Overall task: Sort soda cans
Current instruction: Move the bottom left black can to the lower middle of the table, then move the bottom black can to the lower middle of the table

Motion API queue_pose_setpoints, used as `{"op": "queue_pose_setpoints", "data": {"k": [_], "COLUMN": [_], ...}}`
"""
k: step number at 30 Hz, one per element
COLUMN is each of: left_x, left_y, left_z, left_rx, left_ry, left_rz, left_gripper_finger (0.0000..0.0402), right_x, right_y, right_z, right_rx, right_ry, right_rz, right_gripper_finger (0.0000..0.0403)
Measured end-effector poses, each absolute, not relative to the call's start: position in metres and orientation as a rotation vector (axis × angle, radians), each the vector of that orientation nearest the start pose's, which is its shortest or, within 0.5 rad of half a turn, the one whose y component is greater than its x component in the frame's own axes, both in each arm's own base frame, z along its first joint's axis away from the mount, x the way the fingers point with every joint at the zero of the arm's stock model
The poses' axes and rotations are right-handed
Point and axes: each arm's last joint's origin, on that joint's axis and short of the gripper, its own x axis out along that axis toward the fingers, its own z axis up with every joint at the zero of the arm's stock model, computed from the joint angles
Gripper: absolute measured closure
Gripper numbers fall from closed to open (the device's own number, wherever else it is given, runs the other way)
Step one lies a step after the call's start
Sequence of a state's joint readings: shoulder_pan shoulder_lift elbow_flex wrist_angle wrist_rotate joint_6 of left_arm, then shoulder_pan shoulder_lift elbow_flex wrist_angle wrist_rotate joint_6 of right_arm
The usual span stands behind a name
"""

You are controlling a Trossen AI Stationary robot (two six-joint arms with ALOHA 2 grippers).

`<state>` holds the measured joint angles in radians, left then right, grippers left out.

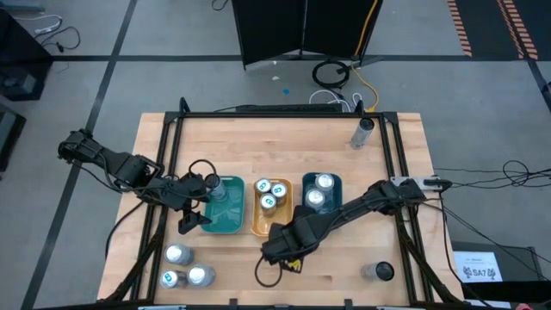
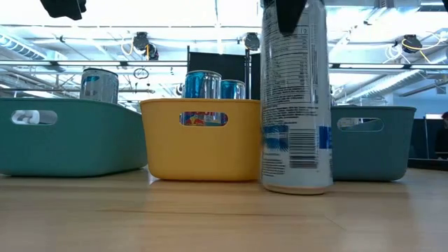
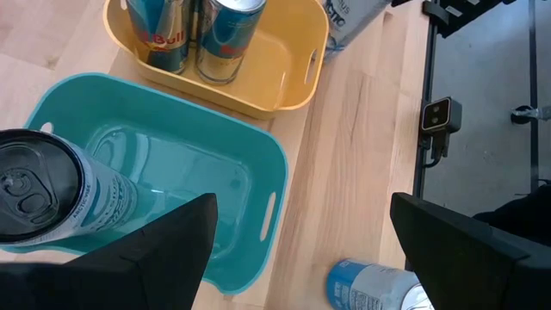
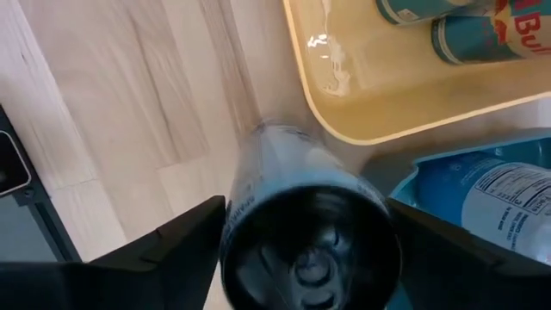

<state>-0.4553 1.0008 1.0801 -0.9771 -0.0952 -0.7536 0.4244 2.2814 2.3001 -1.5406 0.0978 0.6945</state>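
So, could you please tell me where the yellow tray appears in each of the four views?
High view: the yellow tray is the middle one of three, near the table's centre.
Low view: left of centre, its front wall facing the camera.
Left wrist view: along the top edge.
Right wrist view: top right corner.
Shared landmark: the blue cans standing inside it.

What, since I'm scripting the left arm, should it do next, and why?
Probably lift clear and go for the loose cans on its side of the table: the left gripper hangs with jaws open over the teal tray, where a can already stands.
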Motion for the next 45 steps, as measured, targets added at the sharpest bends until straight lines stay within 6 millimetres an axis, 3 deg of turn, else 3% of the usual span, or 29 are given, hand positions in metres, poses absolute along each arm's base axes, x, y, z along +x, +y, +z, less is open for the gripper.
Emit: {"op": "queue_pose_setpoints", "data": {"k": [16,30,39,45], "left_x": [0.16,0.16,0.16,0.16], "left_y": [-0.075,-0.075,-0.075,-0.075], "left_z": [0.329,0.329,0.329,0.329], "left_rx": [-0.453,-0.453,-0.453,-0.452], "left_ry": [0.937,0.937,0.937,0.938], "left_rz": [0.007,0.008,0.008,0.008], "left_gripper_finger": [0.0047,0.0047,0.0047,0.0047], "right_x": [0.405,0.403,0.388,0.36], "right_y": [0.182,0.18,0.171,0.174], "right_z": [0.272,0.273,0.311,0.346], "right_rx": [0.203,0.226,0.286,0.306], "right_ry": [1.479,1.484,1.386,1.253], "right_rz": [-0.17,-0.204,-0.241,-0.355], "right_gripper_finger": [0.0092,0.0089,0.0089,0.0089]}}
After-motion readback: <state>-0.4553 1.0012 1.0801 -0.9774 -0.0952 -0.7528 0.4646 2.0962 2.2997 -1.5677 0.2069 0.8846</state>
